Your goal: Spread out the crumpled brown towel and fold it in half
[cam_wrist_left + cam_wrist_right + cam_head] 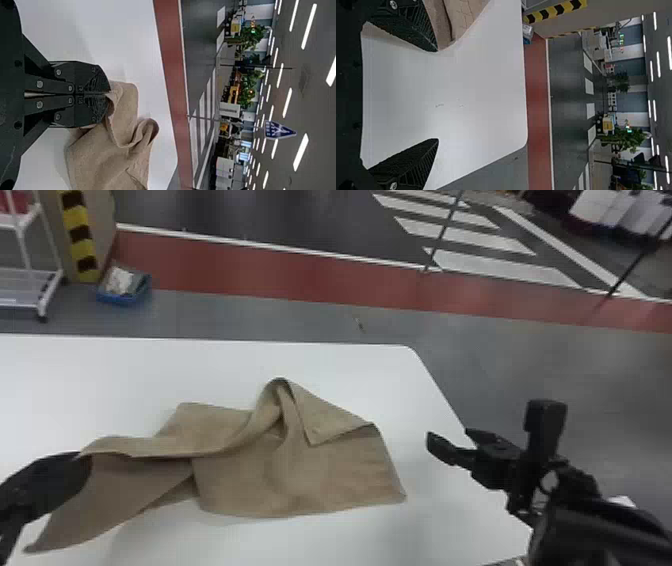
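White table (350, 365) supports the brown towel (300, 475), pinched between the left gripper's (107, 94) fingers (presumably to anchor one edge); beside it, the right gripper (437, 95) stands spread, likely for grasping.

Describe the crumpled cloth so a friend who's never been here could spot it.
Start with the big white table. Across it lies a crumpled brown towel, one end pinched by the left end effector, the open right end effector standing clear of the other. Its soft folds and pointed, turned-over flap set it apart from both hard, black end effectors.
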Robot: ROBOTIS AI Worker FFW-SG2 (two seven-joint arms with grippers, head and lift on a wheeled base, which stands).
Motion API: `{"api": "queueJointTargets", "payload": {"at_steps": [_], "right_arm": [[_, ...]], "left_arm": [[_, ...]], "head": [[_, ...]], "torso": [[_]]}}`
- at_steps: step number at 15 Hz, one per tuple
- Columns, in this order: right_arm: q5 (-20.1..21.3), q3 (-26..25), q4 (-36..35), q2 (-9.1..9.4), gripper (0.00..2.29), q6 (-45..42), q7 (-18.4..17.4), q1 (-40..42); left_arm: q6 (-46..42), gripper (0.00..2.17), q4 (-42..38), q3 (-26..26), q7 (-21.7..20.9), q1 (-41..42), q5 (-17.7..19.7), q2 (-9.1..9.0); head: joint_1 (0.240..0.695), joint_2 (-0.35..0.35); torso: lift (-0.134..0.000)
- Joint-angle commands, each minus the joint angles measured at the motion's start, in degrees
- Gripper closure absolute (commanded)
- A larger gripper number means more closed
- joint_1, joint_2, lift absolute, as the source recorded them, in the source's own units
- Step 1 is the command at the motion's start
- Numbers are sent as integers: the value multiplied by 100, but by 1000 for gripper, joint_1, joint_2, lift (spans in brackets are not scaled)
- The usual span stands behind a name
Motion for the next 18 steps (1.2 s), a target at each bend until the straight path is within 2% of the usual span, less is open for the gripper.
{"api": "queueJointTargets", "payload": {"at_steps": [1, 3, 5, 6, 8, 9, 11, 13, 16, 17, 18], "right_arm": [[506, 316, 39, -28, 90, -713, 358, 53], [1095, 703, 21, -54, 97, -1416, 1053, 150], [1833, 1028, -31, -107, 103, -2313, 1932, 282], [2167, 1177, -84, -151, 127, -2365, 2274, 308], [2765, 1450, -146, -292, 151, -2383, 2986, 344], [2958, 1538, -181, -336, 151, -2400, 3163, 352], [3407, 1678, -216, -494, 154, -2471, 3163, 387], [3662, 1696, -286, -635, 174, -2523, 3163, 387], [3960, 1705, -365, -696, 181, -2523, 3163, 387], [4004, 1705, -365, -696, 184, -2594, 3163, 423], [4004, 1705, -365, -696, 188, -2611, 3163, 449]], "left_arm": [[6, 1825, -111, 136, -59, -63, -167, -15], [6, 1825, -128, 145, -120, -116, -334, -15], [6, 1825, -23, 136, -155, -125, -396, -15], [6, 1825, 47, 136, -155, -151, -413, -15], [6, 1825, 223, 128, -146, -230, -448, -15], [6, 1821, 276, 119, -138, -257, -457, -15], [6, 1821, 355, 66, -111, -301, -563, -15], [6, 1821, 540, -31, -76, -441, -686, -15], [-12, 1821, 1102, -224, 188, -872, -800, -15], [-29, 1811, 1287, -417, 346, -1004, -1064, -15], [-64, 1686, 1471, -584, 513, -1118, -1327, -15]], "head": [[695, -344], [695, -291], [695, -240], [695, -190], [695, -153], [695, -139], [695, -124], [695, -132], [695, -158], [695, -163], [695, -167]], "torso": [[-124], [-124], [-124], [-124], [-124], [-124], [-124], [-124], [-124], [-124], [-124]]}}
